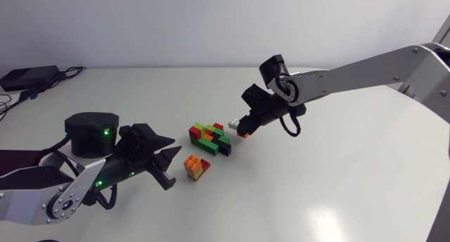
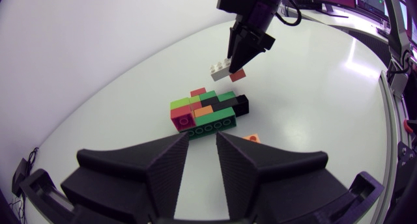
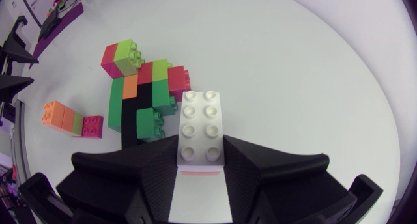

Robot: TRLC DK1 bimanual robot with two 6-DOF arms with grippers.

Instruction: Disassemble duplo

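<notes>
Duplo stack (image 1: 211, 138) lay near a white brick (image 1: 231, 122) pinched by the right end effector (image 1: 244, 130), seemingly for removal; left end effector (image 1: 166, 161) spread.

The white table (image 1: 337, 172) is smooth with a soft sheen, catching pale glare at its near right. The white eight-stud plastic brick (image 3: 201, 126) and the multicoloured cluster of plastic bricks (image 1: 211, 138) look hard, smooth and faintly glossy. The left gripper (image 2: 202, 140) and right gripper (image 3: 201, 146) are matt black, their fingers (image 2: 171, 172) finely ribbed. The right arm's silver-grey link (image 1: 358, 77) seems to be satin metal, though it may be painted.
</notes>
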